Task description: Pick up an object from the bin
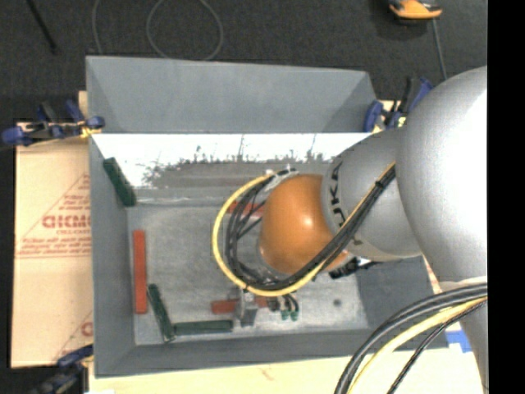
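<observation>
Gripper: your gripper (248, 309) sits low by the near wall of the grey metal bin (230, 97), under the orange wrist cover (295, 220).
Grip: you cannot tell whether it is released or clenched (the cables (223, 236) crowd it).
Nearest thing: small reddish-brown block (221, 306), just beside the gripper, toward the view's left.
Also near: dark green flat strip (201, 327); small green piece (289, 311).
Left wall: long red bar (139, 271).

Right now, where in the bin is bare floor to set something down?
Widest bare floor lies between the red stick and the arm's cable loop. A smaller patch lies right of the pincer. Crowded along the near wall: a green stick, a small red block and the pincer.
</observation>
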Available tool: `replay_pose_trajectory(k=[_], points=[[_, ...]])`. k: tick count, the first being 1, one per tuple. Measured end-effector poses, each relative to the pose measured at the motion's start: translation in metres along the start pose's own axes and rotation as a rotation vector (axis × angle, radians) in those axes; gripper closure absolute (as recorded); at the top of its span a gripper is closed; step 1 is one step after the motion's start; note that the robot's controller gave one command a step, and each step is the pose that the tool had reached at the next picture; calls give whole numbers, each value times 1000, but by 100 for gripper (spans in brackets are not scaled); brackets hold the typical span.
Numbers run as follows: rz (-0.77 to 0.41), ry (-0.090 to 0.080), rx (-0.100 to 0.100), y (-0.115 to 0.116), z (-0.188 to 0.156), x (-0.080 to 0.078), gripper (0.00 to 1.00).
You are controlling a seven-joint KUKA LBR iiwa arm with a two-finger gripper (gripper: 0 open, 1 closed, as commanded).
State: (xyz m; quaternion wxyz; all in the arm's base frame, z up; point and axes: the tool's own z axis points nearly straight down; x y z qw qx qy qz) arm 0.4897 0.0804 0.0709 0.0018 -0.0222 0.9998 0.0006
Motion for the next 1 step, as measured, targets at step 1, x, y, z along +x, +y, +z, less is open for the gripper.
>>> replay_pose_trajectory(k=[1], points=[[20,-7,-1,-5,-143,1,100]])
